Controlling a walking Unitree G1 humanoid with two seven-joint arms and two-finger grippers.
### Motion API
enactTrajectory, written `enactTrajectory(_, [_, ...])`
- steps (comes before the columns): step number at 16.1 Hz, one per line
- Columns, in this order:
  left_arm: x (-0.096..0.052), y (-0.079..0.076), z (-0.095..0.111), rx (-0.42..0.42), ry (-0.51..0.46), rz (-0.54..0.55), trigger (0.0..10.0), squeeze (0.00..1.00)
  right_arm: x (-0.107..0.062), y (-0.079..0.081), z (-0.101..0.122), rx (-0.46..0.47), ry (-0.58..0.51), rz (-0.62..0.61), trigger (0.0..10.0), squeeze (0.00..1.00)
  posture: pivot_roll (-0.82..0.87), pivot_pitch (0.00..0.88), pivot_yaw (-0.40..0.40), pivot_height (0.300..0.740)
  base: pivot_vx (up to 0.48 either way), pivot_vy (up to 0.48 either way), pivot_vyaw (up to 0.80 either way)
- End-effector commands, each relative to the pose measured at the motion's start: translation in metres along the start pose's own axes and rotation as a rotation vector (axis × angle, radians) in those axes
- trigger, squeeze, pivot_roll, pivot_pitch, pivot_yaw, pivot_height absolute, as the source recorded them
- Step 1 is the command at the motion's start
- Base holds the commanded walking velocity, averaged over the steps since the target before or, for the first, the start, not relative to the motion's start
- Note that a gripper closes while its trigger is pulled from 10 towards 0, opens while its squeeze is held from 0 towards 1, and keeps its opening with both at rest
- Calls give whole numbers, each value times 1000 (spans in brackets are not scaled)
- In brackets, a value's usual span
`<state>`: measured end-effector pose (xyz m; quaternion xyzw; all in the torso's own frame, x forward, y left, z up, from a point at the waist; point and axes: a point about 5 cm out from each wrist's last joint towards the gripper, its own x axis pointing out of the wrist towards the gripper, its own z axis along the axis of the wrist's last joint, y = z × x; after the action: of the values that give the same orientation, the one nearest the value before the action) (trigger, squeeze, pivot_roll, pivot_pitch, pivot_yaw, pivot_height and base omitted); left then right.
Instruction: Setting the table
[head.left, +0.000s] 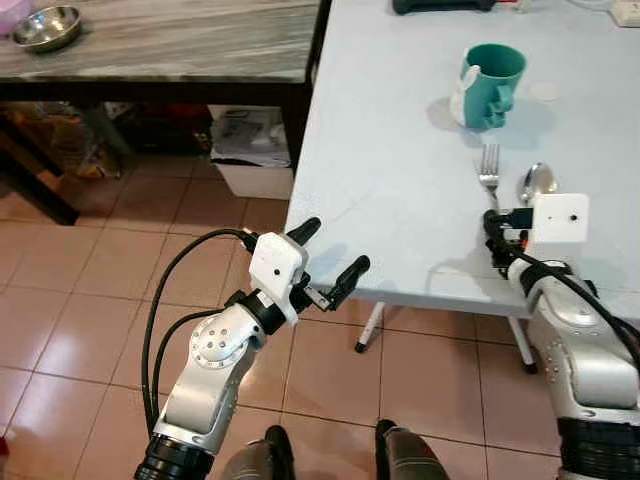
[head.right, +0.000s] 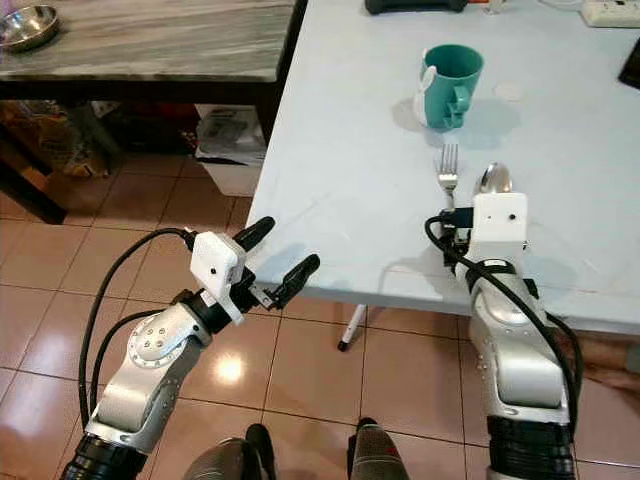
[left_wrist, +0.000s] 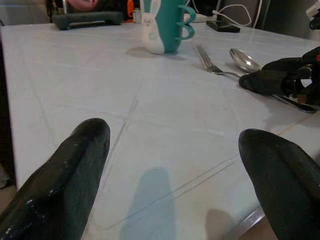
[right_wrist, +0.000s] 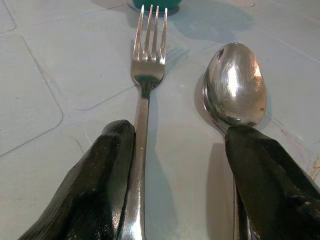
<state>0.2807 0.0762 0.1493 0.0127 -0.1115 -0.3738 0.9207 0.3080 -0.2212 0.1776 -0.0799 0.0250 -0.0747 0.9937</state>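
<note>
The fork (right_wrist: 145, 100) and spoon (right_wrist: 235, 85) lie side by side before the teal mug (head.left: 490, 85) — thin, stiff, probably slippery — between the right gripper (right_wrist: 177, 180)'s spread fingers, best pinched mid-handle.

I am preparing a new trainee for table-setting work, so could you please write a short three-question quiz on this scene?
1. True or false: the fork lies beside the spoon on the light table.
2. Which stands beyond the cutlery? A) a teal mug B) a glass C) a plate
3. Fill in: the left pincer hovers at the table's near ____.

Key:
1. True; the right pincer sits open over both handles.
2. A, the teal mug.
3. Corner; its fingers are apart and hold nothing.
</note>
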Motion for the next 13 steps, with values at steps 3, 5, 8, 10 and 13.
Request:
enactTrajectory(3, [-2, 3, -3, 16, 24, 2, 10000, 0, 10, -7, -2, 2, 18, -36, 10000, 0, -309, 276, 118, 740, 0, 0, 0])
enactTrajectory(5, [-2, 3, -3, 22, 26, 3, 10000, 0, 20, 4, 12, 10, -26, 13, 10000, 0, -309, 276, 118, 740, 0, 0, 0])
enactTrajectory(8, [-4, 5, -3, 25, 29, 14, 10000, 0, 25, 9, 26, 10, -63, 38, 10000, 1000, -291, 277, 116, 740, 0, 0, 0])
enactTrajectory(10, [-6, 4, -3, 23, 30, 16, 10000, 0, 24, 8, 28, 4, -70, 30, 10000, 1000, -290, 281, 114, 740, 0, 0, 0])
enactTrajectory(13, [-5, 3, -4, 20, 33, 12, 10000, 0, 22, 10, 24, 4, -57, 38, 10000, 0, -290, 281, 114, 740, 0, 0, 0])
